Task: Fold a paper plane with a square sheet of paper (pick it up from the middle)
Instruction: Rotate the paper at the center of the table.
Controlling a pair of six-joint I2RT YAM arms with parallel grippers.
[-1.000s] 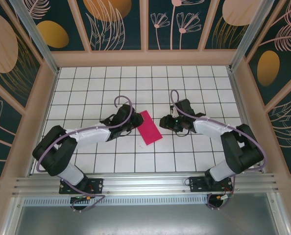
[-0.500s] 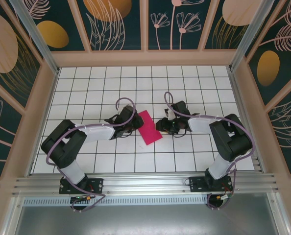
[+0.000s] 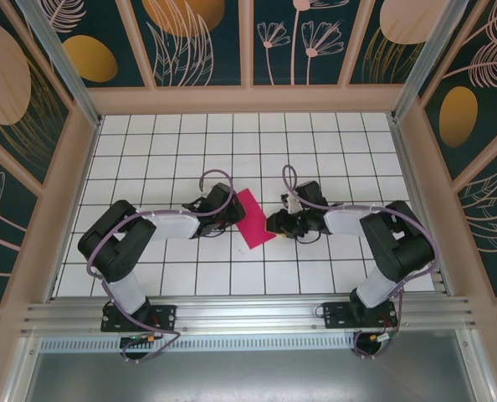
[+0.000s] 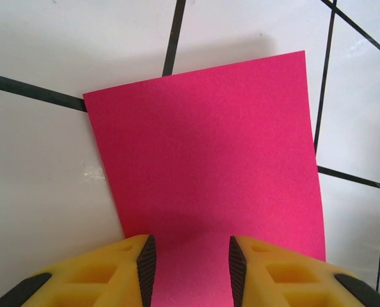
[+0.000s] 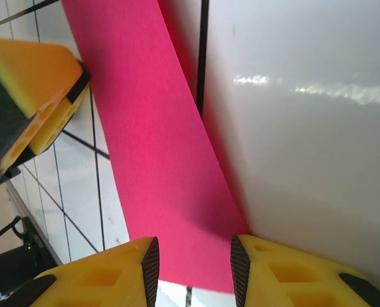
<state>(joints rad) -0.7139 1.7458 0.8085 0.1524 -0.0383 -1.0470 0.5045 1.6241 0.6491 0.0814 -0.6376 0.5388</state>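
Thin magenta-pink paper sheet (image 3: 255, 218), folded to a rectangle, lies flat on white tiled table (image 3: 332, 151) between the arms. Left gripper (image 4: 192, 256) and right gripper (image 5: 194, 256) both parted at opposite edges, gripping nothing. Paper likely light, floppy, slippery and creases easily; pinch mid-edge gently.

Top view. 1 folded magenta-pink sheet of paper (image 3: 253, 219) lies tilted on the white-tiled desk (image 3: 148, 142). 2 arms reach inward: left arm (image 3: 169, 224) to its left edge, right arm (image 3: 353, 219) to its near right corner, jaws at the paper.
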